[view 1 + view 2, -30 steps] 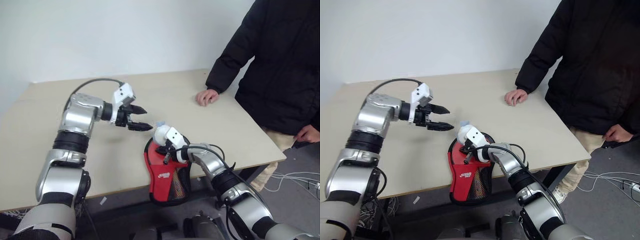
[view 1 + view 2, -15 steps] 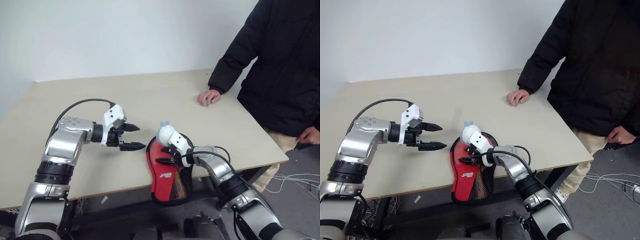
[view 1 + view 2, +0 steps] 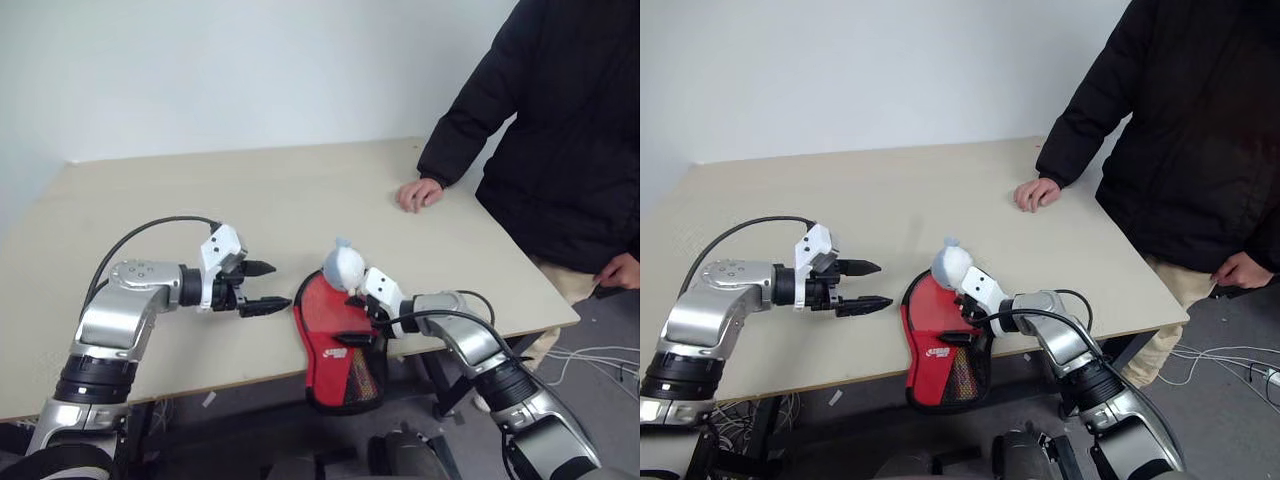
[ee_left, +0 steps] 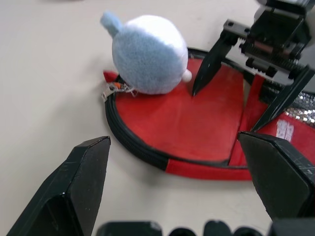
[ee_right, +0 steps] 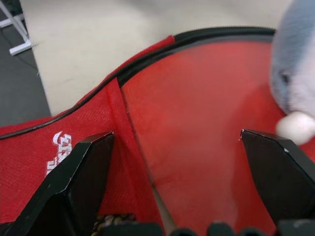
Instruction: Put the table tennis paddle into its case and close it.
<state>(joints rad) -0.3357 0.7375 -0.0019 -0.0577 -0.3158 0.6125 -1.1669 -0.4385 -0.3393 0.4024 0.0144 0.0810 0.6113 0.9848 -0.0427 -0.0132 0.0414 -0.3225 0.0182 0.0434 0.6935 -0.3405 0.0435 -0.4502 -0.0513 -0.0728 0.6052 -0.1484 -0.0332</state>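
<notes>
The case [image 3: 318, 330] lies red side up at the table's front edge, its mesh-pocket end hanging over the edge. Black trim [image 4: 133, 145] runs round its rounded end. A grey-white plush lump [image 3: 343, 266] rests on that end beside the zip pull [image 4: 113, 89]. My right gripper [image 3: 350, 320] hovers open just over the case's red face, holding nothing. To the left of the case, my left gripper [image 3: 278, 286] is open and empty, pointing at it a short way off. The table tennis paddle is hidden.
A person in a black jacket [image 3: 560, 130] stands at the table's right side, one hand [image 3: 418, 193] resting on the tabletop [image 3: 300, 190]. Cables [image 3: 590, 360] lie on the floor to the right.
My right gripper has opened, letting go at the case's rounded end, and has drawn back to the right. My left arm has pulled back and sunk toward the table, still open.
</notes>
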